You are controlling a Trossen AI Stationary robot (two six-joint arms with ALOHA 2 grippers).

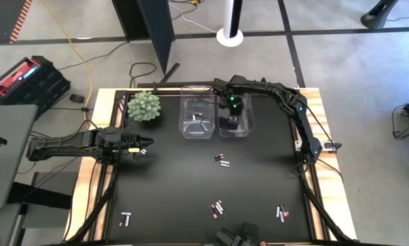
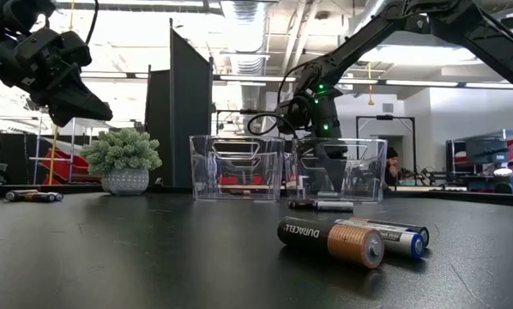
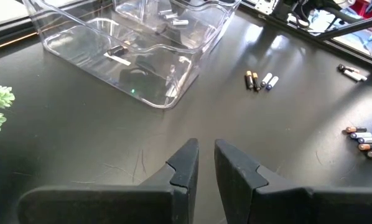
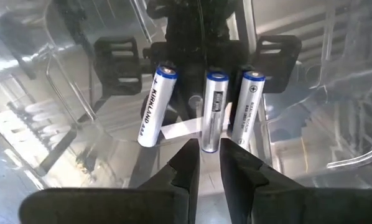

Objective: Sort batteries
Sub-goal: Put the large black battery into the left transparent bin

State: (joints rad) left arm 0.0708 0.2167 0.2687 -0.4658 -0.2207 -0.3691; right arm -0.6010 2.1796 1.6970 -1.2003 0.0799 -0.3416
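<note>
Two clear bins stand side by side at the table's far middle: the left bin (image 1: 197,117) and the right bin (image 1: 237,117). My right gripper (image 1: 234,113) reaches straight down into the right bin. Three white, blue-ended batteries (image 4: 204,115) lie side by side on its floor. The fingertips of my right gripper (image 4: 209,155) stand a little apart on either side of the middle battery's near end. My left gripper (image 3: 204,158) hovers at the table's left side (image 1: 143,145), its fingers a narrow gap apart with nothing between them. Loose batteries (image 1: 221,160) (image 1: 217,208) lie on the black mat. My right gripper comes from above, pointing down, with the near end of the middle battery (image 4: 211,144) between its fingertips. The battery lies flat on the bin's floor, along the line of the fingers' gap. Whether the fingers touch it I cannot tell.
A small potted plant (image 1: 143,106) stands left of the bins. More battery clusters lie near the front edge (image 1: 282,213) (image 1: 126,219); a Duracell cell (image 2: 329,239) lies close to the low camera. The left bin holds a few cells (image 3: 117,53). Open mat lies between the clusters.
</note>
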